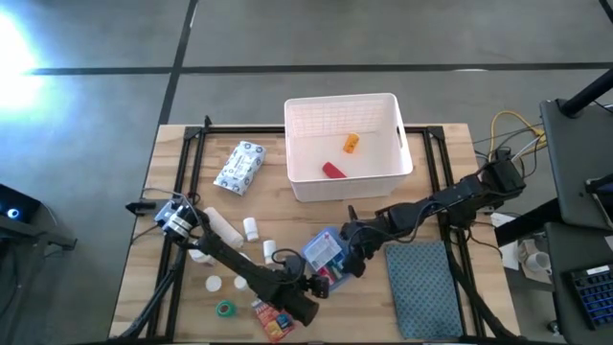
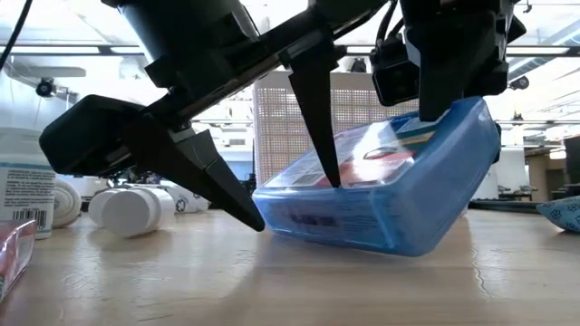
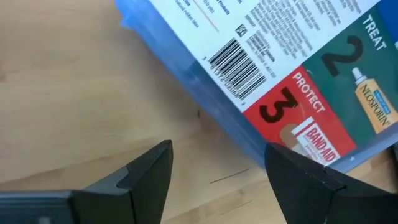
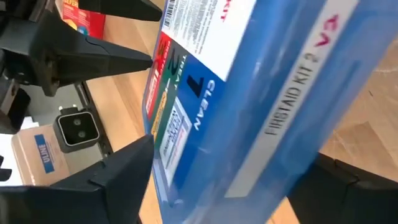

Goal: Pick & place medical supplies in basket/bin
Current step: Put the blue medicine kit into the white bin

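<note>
The right tool (image 2: 453,100) gripped the tilted first-aid box (image 2: 390,195) for lifting toward the basket (image 1: 350,144) at twelve o'clock; the left tool (image 2: 272,190) stood wide, propping its low edge.

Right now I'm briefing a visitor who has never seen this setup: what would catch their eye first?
The blue first-aid box at the table's near middle, tilted with one end off the wood. The right claw straddles it, and the left claw stands open beside it, one finger at its edge. Behind sits the white basket, holding a red piece and an orange one.
</note>
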You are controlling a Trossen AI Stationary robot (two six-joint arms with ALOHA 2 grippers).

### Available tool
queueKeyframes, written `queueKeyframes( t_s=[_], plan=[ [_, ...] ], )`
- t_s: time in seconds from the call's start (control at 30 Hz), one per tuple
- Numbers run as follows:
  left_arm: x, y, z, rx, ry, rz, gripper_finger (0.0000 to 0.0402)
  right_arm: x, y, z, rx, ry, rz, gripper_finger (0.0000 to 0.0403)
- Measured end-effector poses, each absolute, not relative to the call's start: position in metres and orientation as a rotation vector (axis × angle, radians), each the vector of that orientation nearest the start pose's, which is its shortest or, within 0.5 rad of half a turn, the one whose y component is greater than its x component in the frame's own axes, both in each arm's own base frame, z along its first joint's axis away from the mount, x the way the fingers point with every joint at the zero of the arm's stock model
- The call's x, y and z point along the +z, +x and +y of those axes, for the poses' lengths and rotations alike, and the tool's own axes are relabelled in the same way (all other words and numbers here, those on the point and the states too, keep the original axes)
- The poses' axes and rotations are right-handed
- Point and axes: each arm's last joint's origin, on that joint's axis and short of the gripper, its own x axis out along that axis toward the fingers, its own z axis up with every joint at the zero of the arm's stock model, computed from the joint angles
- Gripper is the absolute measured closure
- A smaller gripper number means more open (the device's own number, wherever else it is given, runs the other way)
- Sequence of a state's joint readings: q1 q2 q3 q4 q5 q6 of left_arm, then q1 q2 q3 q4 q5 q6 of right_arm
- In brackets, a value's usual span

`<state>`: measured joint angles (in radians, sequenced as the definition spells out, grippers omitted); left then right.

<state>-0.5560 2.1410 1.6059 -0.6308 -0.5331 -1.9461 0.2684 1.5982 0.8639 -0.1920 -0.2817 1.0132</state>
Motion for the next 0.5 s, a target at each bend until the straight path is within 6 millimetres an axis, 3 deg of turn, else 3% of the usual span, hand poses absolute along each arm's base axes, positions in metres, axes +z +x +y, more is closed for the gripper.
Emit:
queueKeyframes(
  t_s=[0.27, 0.5],
  plan=[
    [0.167, 0.382, -0.22, 0.853, -1.176, 0.607, 0.0167, 0.175, 0.293, 0.091, 0.024, 0.905, 1.102, 0.0184],
    [0.185, 0.378, -0.219, 0.825, -1.186, 0.563, 0.0167, 0.185, 0.291, 0.092, 0.062, 0.877, 1.074, 0.0205]
  ],
)
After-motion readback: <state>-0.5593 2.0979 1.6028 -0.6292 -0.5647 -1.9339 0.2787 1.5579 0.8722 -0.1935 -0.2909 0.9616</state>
